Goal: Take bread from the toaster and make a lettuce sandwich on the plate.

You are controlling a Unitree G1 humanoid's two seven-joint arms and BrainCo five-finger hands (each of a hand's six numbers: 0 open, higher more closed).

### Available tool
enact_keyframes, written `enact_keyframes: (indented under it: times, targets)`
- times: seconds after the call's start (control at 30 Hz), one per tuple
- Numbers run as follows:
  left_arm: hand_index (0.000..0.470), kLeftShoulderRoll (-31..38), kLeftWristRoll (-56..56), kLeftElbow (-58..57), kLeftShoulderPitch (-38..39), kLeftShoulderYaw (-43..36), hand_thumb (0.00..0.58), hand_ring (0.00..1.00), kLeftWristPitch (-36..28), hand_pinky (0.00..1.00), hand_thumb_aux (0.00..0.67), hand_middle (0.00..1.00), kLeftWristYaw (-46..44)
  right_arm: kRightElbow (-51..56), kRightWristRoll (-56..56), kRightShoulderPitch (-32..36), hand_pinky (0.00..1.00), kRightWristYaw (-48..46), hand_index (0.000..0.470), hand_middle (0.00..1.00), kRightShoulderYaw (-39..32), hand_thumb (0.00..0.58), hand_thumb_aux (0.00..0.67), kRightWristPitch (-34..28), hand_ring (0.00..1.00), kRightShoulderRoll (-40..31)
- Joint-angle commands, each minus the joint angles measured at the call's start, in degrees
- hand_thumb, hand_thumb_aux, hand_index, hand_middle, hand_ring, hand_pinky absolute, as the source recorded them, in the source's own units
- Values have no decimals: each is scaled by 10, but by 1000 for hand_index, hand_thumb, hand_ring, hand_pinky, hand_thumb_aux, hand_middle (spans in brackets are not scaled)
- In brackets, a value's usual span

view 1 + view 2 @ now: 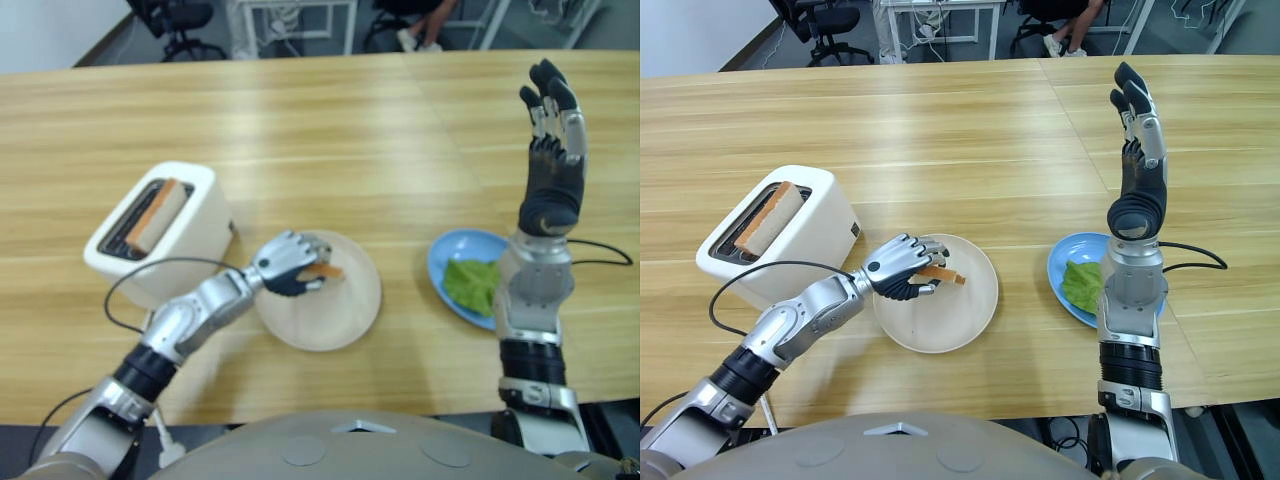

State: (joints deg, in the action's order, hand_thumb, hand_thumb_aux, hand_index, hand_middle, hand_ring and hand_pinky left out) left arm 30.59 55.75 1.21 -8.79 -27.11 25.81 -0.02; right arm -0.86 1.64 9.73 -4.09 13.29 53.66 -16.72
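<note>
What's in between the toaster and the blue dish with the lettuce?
The tan plate lies there, with the left hand holding a bread slice over it, seen in both eye views.

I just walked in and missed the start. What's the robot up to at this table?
It is building a sandwich. Its left hand is closed on a slice of bread over the wooden plate; I cannot tell whether the slice touches the plate yet. A second slice stands in the white toaster. The right hand is raised with fingers open, holding nothing. The lettuce lies untouched on the blue plate.
</note>
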Motion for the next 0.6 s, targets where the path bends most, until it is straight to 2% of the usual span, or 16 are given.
enact_keyframes:
  times: [0.03, 0.07, 0.1, 0.13, 0.17, 0.2, 0.23, 0.27, 0.43, 0.6]
  targets:
    - [460, 19, 2, -18, 25, -21, 580, 1000, 4, 1000, 670, 1000, -39, -10, 13, -6, 0, -4, 0, 0, 2, 0, 0, -8, 0, -4]
    - [460, 20, 0, -16, 30, -22, 580, 1000, 2, 1000, 670, 1000, -46, -11, 14, -7, 0, -5, 0, 0, 3, 0, 0, -9, 0, -4]
    - [460, 22, -4, -11, 34, -22, 580, 890, 1, 890, 670, 890, -55, -12, 15, -7, 0, -6, 0, 0, 3, 0, 0, -10, 0, -5]
    - [460, 22, -9, -5, 38, -20, 580, 890, -1, 890, 670, 890, -63, -13, 16, -7, 0, -7, 0, 0, 3, 0, 0, -11, 0, -5]
    - [292, 21, -28, 4, 43, -15, 503, 0, -4, 0, 426, 0, -79, -14, 17, -7, 0, -8, 0, 0, 3, 0, 0, -12, 0, -6]
    - [141, 20, -55, 15, 49, -11, 301, 0, -8, 0, 205, 0, -99, -15, 17, -7, 0, -9, 0, 0, 4, 0, 0, -13, 0, -7]
    - [141, 17, -82, 31, 55, -5, 301, 0, -12, 0, 205, 0, -116, -16, 16, -6, 0, -9, 0, 0, 4, 0, 0, -14, 0, -7]
    - [0, 12, -107, 47, 59, 2, 0, 0, -18, 0, 0, 0, -129, -17, 16, -5, 0, -10, 0, 0, 4, 0, 0, -15, 0, -8]
    - [0, -17, -201, 93, 57, 47, 0, 0, -47, 0, 0, 0, -153, -16, 11, -3, 0, -10, 0, 0, 2, 0, 0, -19, 0, -9]
    - [0, -29, -225, 99, 46, 84, 0, 0, -54, 0, 0, 0, -142, -21, 7, -7, 0, -11, 0, 0, 5, 0, 0, -23, 0, -11]
